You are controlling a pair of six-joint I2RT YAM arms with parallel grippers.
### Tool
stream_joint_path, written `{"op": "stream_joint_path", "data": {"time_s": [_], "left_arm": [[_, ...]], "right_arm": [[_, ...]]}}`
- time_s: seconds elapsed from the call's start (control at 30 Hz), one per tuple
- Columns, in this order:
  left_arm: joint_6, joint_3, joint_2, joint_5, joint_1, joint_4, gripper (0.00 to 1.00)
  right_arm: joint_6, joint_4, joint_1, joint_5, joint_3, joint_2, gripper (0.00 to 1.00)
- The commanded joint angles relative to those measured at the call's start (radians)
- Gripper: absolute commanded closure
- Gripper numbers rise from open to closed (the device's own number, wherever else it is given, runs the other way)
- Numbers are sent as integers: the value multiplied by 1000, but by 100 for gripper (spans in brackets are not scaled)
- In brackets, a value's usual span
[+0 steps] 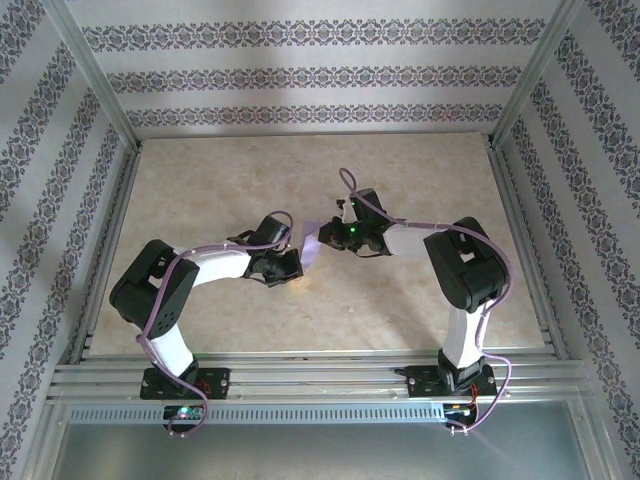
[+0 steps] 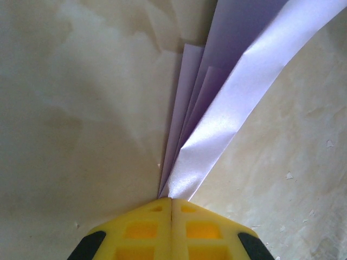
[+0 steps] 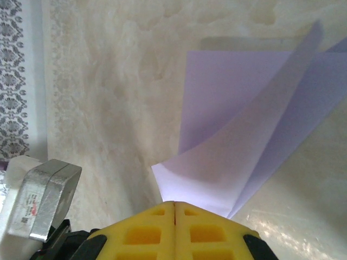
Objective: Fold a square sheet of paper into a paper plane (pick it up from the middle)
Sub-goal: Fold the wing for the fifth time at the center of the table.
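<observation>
The white and black left arm and right arm bend in over the flat beige table. The left gripper and right gripper meet at a small, thin pale lavender paper sheet. Each seems to pinch it, but the fingers look too small to be sure. A tiny green light glows on the right wrist.

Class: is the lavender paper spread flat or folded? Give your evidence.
Folded. Several layers of the paper fan out from the left gripper; a flap doubles over at the right gripper.
</observation>
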Motion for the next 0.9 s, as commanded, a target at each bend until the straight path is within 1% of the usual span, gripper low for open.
{"op": "stream_joint_path", "data": {"time_s": [0.0,0.2,0.57,0.73,0.87], "left_arm": [[25,3,24,-25,1,-81,100],[27,4,26,-16,0,-86,100],[57,29,-2,3,0,-108,100],[79,63,-26,32,1,-105,100],[87,101,-34,37,1,-68,100]], "right_arm": [[-62,-37,14,-39,53,49,94],[-94,-99,21,-36,124,110,94],[-99,-228,28,47,177,190,94],[-104,-260,39,60,183,202,94],[-93,-272,56,63,168,184,94]]}}
